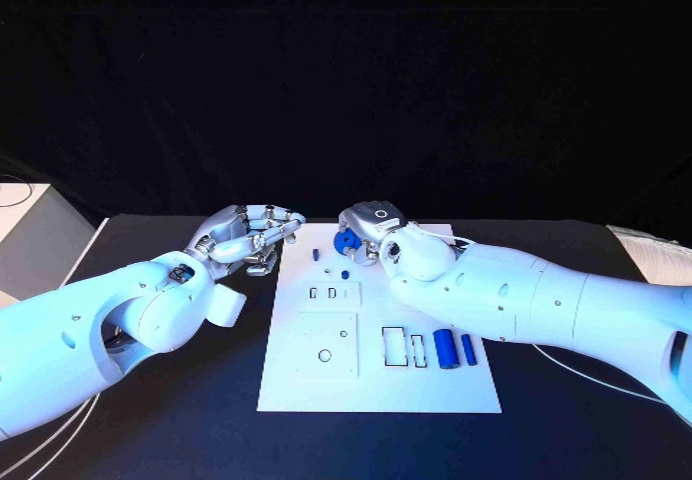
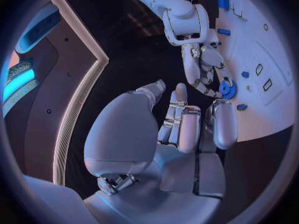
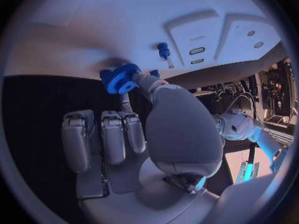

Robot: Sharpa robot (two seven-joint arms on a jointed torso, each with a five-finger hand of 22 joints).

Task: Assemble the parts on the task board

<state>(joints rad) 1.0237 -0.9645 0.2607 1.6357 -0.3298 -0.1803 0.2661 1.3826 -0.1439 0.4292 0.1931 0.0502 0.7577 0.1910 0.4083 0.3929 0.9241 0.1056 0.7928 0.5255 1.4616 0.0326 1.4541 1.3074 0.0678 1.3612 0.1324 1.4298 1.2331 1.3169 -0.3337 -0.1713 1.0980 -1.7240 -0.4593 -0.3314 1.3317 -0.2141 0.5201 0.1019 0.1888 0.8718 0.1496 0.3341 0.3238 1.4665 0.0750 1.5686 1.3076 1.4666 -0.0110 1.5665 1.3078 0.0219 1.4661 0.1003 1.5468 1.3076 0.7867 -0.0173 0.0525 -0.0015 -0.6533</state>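
Right hand (image 1: 378, 232) pinches a blue gear (image 3: 120, 78) above the far end of the task board (image 1: 378, 390); not yet seated. Two blue cylinders (image 1: 454, 348) lie loose nearer the robot. Left hand (image 1: 254, 237) curled, empty, beside the board.

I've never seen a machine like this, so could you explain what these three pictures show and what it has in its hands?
It is a robot with two white arms at a black table. One picture looks down from its head; the two round ones come from cameras at its wrists. On the table lies a white task board with cut-out slots, two blue cylinders and small blue pegs. The right robot hand holds a blue gear at the board's far edge. The left robot hand hovers beside the board, holding nothing.
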